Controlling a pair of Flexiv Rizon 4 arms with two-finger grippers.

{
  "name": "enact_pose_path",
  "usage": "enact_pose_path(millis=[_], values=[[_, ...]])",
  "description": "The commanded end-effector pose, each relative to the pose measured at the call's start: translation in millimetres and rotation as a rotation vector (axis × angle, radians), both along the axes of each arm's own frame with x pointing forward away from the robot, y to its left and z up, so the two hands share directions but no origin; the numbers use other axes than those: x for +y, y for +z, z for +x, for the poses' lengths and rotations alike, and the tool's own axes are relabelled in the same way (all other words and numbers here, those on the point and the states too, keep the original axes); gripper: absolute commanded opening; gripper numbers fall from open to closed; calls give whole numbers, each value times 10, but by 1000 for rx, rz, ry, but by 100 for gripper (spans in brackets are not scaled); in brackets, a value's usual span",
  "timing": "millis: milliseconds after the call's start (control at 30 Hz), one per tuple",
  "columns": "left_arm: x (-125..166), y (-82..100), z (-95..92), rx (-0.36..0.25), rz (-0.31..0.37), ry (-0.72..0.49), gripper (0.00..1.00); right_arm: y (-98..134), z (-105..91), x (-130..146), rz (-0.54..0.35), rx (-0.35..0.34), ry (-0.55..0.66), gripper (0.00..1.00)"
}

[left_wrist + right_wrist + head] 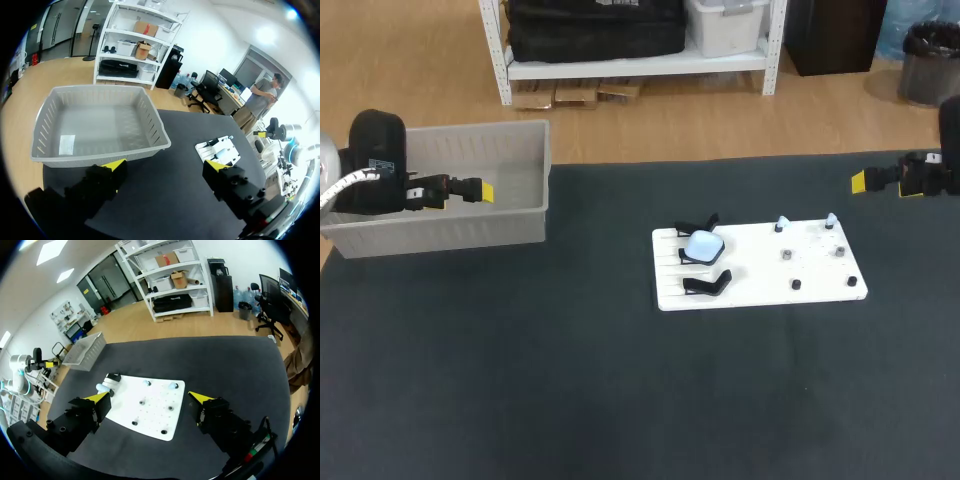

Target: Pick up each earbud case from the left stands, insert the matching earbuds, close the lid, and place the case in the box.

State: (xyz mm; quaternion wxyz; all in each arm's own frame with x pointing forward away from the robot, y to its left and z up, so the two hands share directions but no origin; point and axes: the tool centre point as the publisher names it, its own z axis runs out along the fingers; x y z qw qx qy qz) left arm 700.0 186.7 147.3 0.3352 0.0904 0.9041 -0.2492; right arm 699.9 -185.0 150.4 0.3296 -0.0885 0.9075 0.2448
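The pale blue earbud case sits on a black stand at the left end of the white board; my left gripper hangs wide open and empty by the grey box; my right gripper, equally open and empty, is beyond the board's right end. I judge the right one slightly nearer, though the case lies on the side facing my left arm.

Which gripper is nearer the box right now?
Left. The left gripper hangs right by the box; the right gripper is across the table, past the white board.
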Motion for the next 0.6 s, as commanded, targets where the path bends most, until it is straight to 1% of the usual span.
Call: enact_pose_path(millis=[33,467,600], values=[[-13,18,-4,7,8,4,100,-6,12,-10,3,0,5,100],[-13,18,-4,7,8,4,100,-6,12,-10,3,0,5,100],[-148,48,56,-27,9,-69,100,-6,12,-10,3,0,5,100]])
